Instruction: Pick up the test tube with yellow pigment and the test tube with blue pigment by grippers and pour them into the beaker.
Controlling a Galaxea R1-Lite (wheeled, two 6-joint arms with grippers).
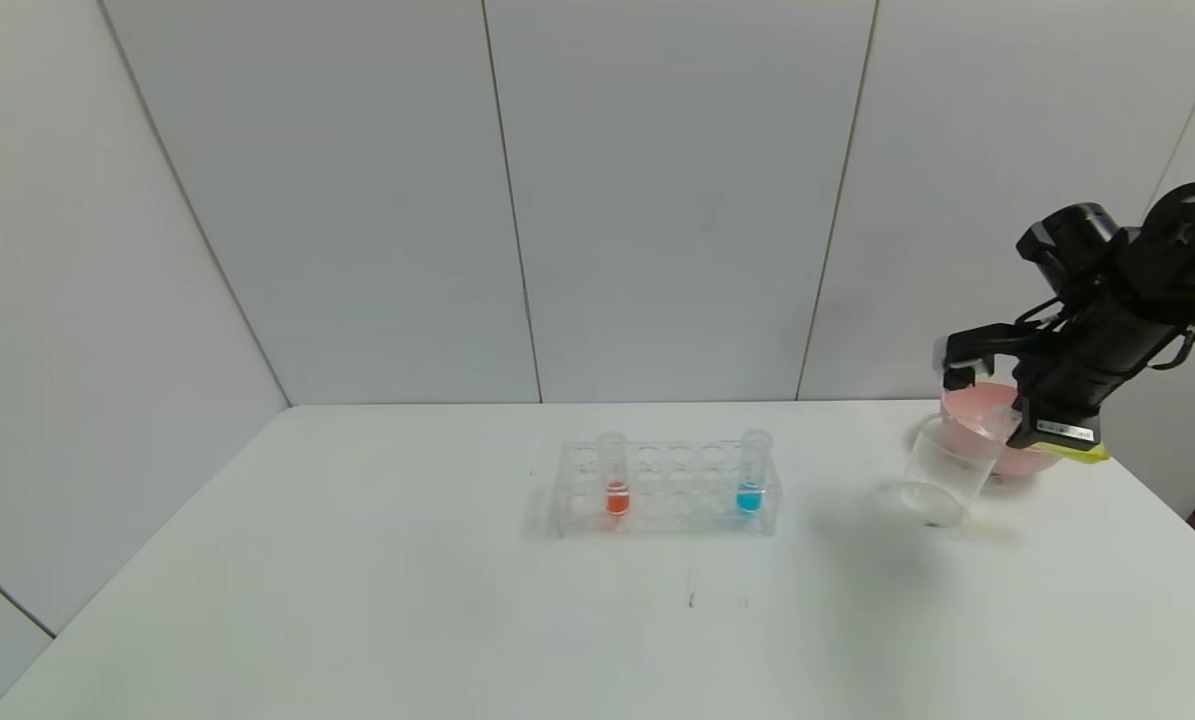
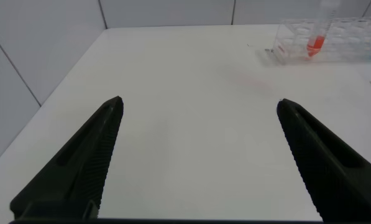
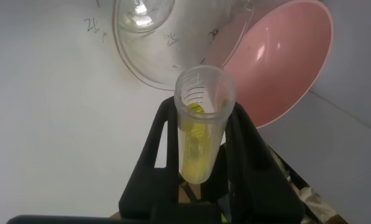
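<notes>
My right gripper [image 1: 1002, 400] is shut on the test tube with yellow pigment [image 3: 201, 137]. It holds the tube tilted, mouth toward the clear beaker [image 1: 942, 470], just above the beaker's rim [image 3: 141, 43]. Yellow liquid lies along the tube's wall, and the beaker's bottom shows no yellow tint. The test tube with blue pigment [image 1: 751, 480] stands upright at the right end of the clear rack [image 1: 672, 490]. My left gripper [image 2: 199, 102] is open and empty over bare table, far from the rack, and is out of the head view.
A tube with orange-red liquid [image 1: 614, 480] stands at the rack's left end. A pink bowl [image 1: 977, 410] sits right behind the beaker, near the table's right edge. White walls close off the back and left.
</notes>
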